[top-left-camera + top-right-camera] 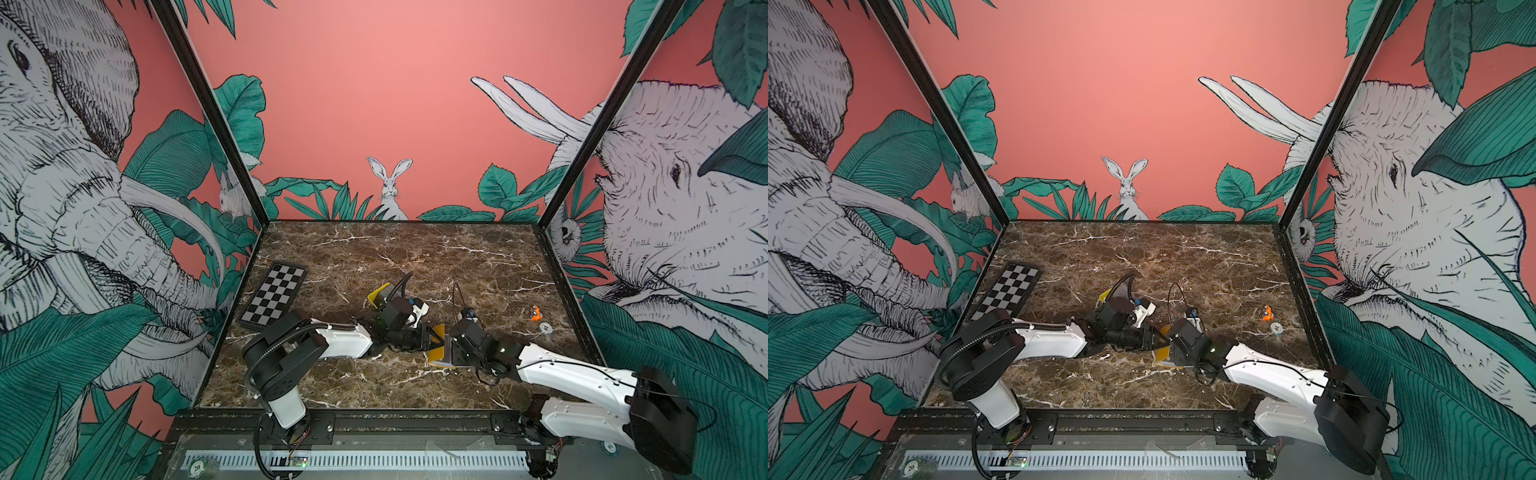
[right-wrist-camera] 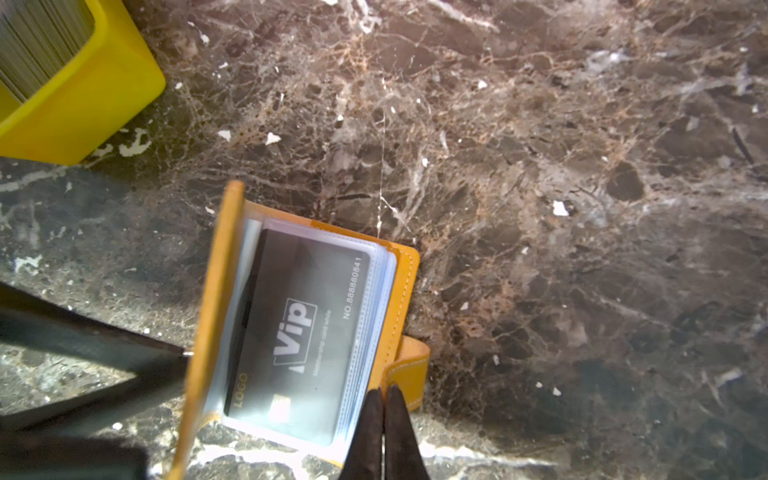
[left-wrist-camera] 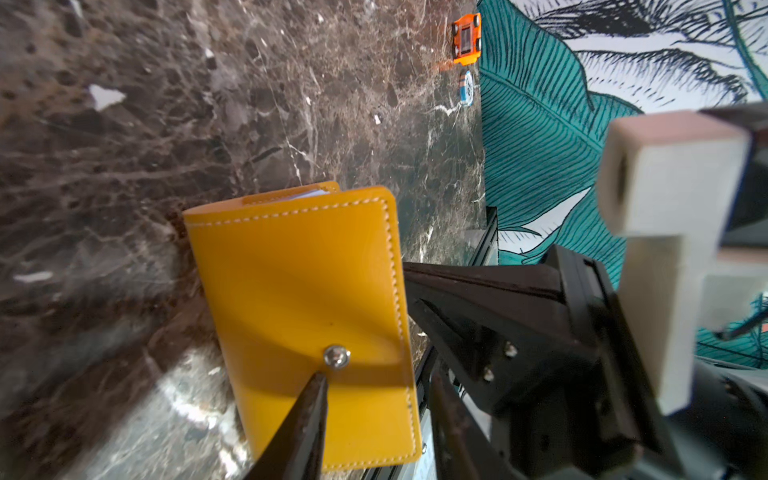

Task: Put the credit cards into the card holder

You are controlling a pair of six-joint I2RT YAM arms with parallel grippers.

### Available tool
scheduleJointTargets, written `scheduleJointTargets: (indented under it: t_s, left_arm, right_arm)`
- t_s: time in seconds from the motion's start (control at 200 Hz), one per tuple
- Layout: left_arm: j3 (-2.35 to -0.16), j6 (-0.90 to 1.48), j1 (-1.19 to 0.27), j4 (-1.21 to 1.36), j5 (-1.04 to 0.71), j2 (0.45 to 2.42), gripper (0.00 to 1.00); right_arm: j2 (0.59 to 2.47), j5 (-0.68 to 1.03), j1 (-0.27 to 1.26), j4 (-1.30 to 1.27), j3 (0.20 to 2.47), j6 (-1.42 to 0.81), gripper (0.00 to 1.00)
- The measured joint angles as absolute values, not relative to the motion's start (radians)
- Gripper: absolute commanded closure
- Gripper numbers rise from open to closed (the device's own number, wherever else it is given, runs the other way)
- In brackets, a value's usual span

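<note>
Card holder (image 1: 437, 354) at centre front, a credit card (image 2: 299, 332) in its top sleeve, tray (image 1: 378, 296) behind it to the left, checkerboard plate (image 1: 275, 297) far left, toy car (image 1: 536, 312) and disc (image 1: 545, 328) side by side off right.

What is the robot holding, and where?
The left fingers straddle the card holder at its raised cover, by the snap stud. The right fingers are shut at its plastic sleeves. Firm grip: cannot tell.

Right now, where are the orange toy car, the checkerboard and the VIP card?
orange toy car (image 3: 466, 38): left wrist view, on its middle.
checkerboard (image 1: 276, 299): in a top view, on its middle squares.
VIP card (image 2: 297, 334): right wrist view, on its white lettering, behind a clear sleeve.
</note>
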State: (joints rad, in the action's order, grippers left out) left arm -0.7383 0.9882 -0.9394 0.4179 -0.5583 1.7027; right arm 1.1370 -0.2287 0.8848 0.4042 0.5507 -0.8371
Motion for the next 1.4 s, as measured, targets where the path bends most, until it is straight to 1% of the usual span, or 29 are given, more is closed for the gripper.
scheduleJointTargets:
  t_s: [0.265, 0.515, 0.82, 1.395]
  left_arm:
    - [-0.749, 0.991, -0.962, 0.408, -0.533, 1.748, 0.7]
    - [-0.782, 0.964, -0.975, 0.355, -0.499, 1.761, 0.76]
    - [-0.805, 0.892, -0.979, 0.255, -0.451, 1.762, 0.77]
    - [-0.865, 0.799, -1.025, 0.111, -0.328, 1.763, 0.85]
  right_arm:
    - [1.085, -0.212, 0.857, 0.409, 0.524, -0.839, 1.0]
    - [1.067, -0.198, 0.845, 0.41, 0.513, -0.839, 1.0]
    - [1.046, -0.197, 0.839, 0.428, 0.512, -0.839, 1.0]
    - [1.016, -0.168, 0.814, 0.44, 0.512, -0.837, 1.0]
